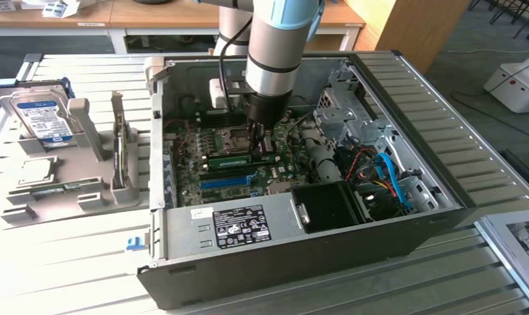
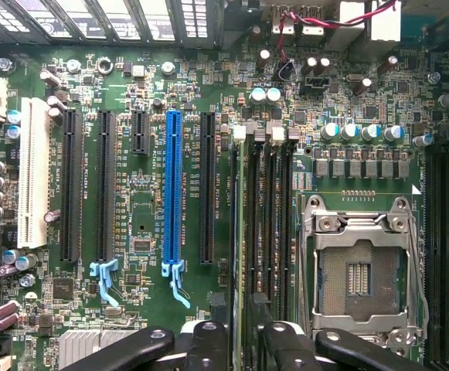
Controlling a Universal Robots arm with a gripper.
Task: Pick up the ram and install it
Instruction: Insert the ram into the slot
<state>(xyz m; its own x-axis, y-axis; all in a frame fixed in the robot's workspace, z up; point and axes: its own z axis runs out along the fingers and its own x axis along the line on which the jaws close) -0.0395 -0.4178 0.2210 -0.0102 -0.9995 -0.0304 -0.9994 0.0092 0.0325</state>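
Observation:
The ram (image 2: pixel 240 232) is a thin green stick seen edge-on, standing in one of the black memory slots beside the processor socket (image 2: pixel 359 270). In the exterior view the ram (image 1: pixel 230 159) lies low on the motherboard inside the open computer case (image 1: pixel 440 197). My gripper (image 1: pixel 262 152) reaches straight down into the case over one end of the stick. In the wrist view my gripper (image 2: pixel 244 352) straddles the ram. Its black fingers (image 2: pixel 209 344) stand apart on either side of the stick, which looks free of both pads.
A bright blue slot (image 2: pixel 172 185) and several black slots lie next to the memory slots. The silver-grey power supply (image 1: pixel 238 226) fills the case's front. A grey holder (image 1: pixel 72 177) with a hard drive (image 1: pixel 41 118) stands at the exterior view's left.

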